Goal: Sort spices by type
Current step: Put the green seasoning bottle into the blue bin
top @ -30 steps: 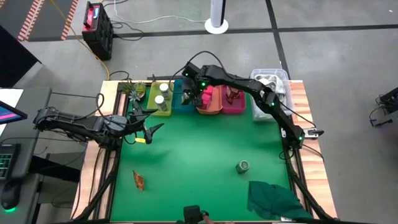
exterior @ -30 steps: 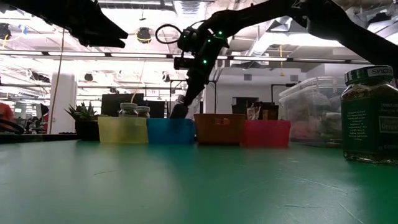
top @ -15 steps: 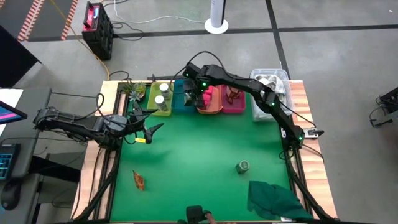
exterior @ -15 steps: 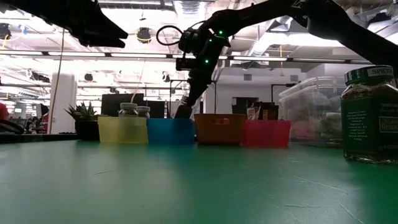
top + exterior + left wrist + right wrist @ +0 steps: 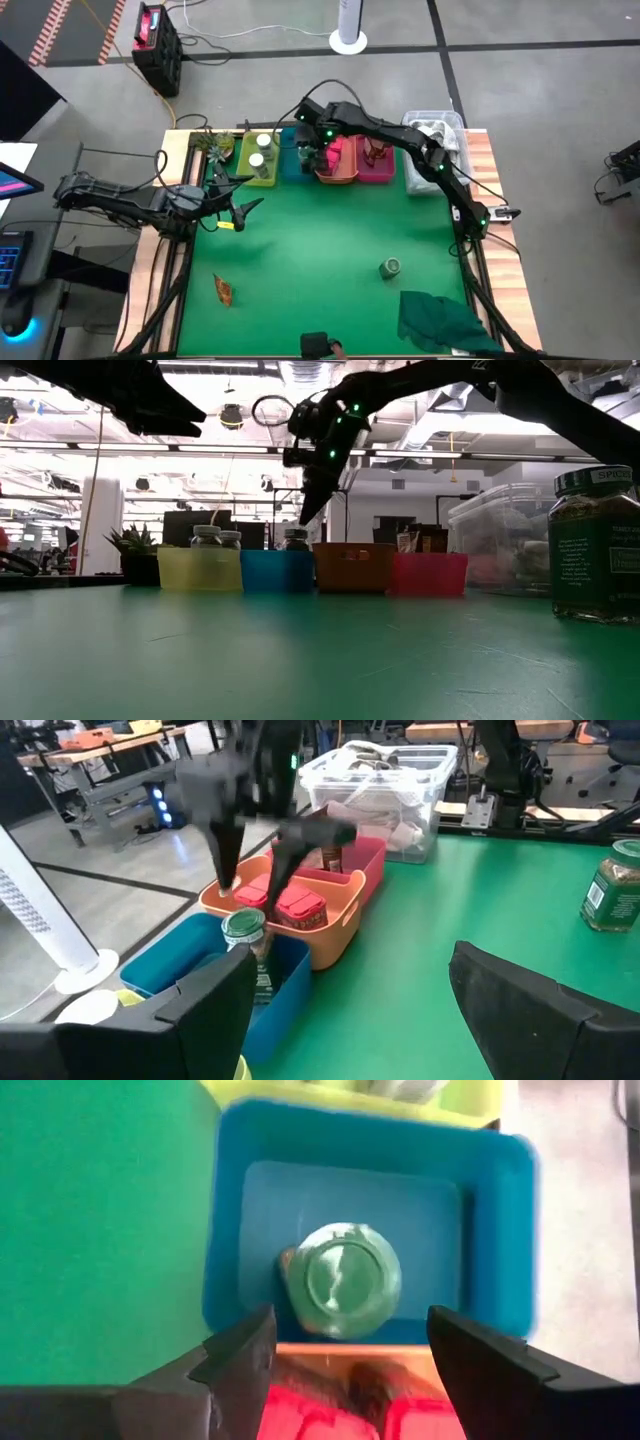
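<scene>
A round green-lidded jar (image 5: 343,1283) stands upright on the floor of the blue bin (image 5: 293,160). My right gripper (image 5: 355,1355) hangs open just above it, a finger on each side, touching nothing. In the low view the jar's top (image 5: 295,540) shows over the bin's rim below the gripper (image 5: 310,510). A second green jar (image 5: 390,267) stands on the green mat at the near right. A brown-orange piece (image 5: 223,290) lies at the near left. My left gripper (image 5: 240,200) waits open over the table's left side.
Four bins line the far edge: yellow (image 5: 258,158) with white-capped jars, blue, orange (image 5: 337,160) with pink-red packets, and pink (image 5: 374,160). A clear tub (image 5: 435,135) stands at the far right, a small plant (image 5: 213,145) at the far left, and a dark green cloth (image 5: 445,320) at the near right.
My right gripper has opened above the blue bin and let go of the green jar. The jar now stands alone in the bin, its top showing over the rim.
</scene>
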### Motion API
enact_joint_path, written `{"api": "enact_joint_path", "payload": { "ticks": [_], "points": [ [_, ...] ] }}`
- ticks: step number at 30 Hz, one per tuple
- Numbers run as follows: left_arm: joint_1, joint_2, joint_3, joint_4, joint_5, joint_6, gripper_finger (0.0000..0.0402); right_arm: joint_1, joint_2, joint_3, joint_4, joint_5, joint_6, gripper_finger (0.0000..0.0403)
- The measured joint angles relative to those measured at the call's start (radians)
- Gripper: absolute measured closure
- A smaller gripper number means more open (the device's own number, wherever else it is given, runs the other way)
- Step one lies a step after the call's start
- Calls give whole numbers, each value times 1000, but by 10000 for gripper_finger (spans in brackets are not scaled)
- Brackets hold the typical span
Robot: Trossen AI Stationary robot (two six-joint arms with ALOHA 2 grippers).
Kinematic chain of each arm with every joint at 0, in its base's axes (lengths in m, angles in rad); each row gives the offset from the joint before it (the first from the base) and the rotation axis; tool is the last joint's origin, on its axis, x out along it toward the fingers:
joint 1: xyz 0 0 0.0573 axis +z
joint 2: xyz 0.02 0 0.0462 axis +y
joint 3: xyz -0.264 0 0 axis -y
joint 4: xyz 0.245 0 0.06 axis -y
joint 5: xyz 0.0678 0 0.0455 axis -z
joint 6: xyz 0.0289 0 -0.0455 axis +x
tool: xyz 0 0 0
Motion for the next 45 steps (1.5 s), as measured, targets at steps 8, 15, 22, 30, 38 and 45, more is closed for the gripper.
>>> {"api": "enact_joint_path", "payload": {
  "ticks": [8, 15, 22, 30, 38, 45],
  "points": [
    [0, 0, -1, -30, 0, 6, 84, 74, -112, 13, -295, -104, 150, 116],
    [0, 0, -1, -60, 0, -3, 84, 286, -206, -90, -277, -85, 187, 116],
    [0, 0, -1, -67, 0, -4, 84, 458, -333, -274, -163, 40, 309, 116],
    [0, 0, 0, -64, 30, -30, 84, 542, -512, -674, 46, 52, 527, 116],
    [0, 0, 0, -69, 32, -69, 84, 663, -630, -913, 59, 175, 804, 116],
    [0, 0, 0, -69, 31, -81, 84, 803, -629, -904, -100, 172, 935, 100]
  ]
}}
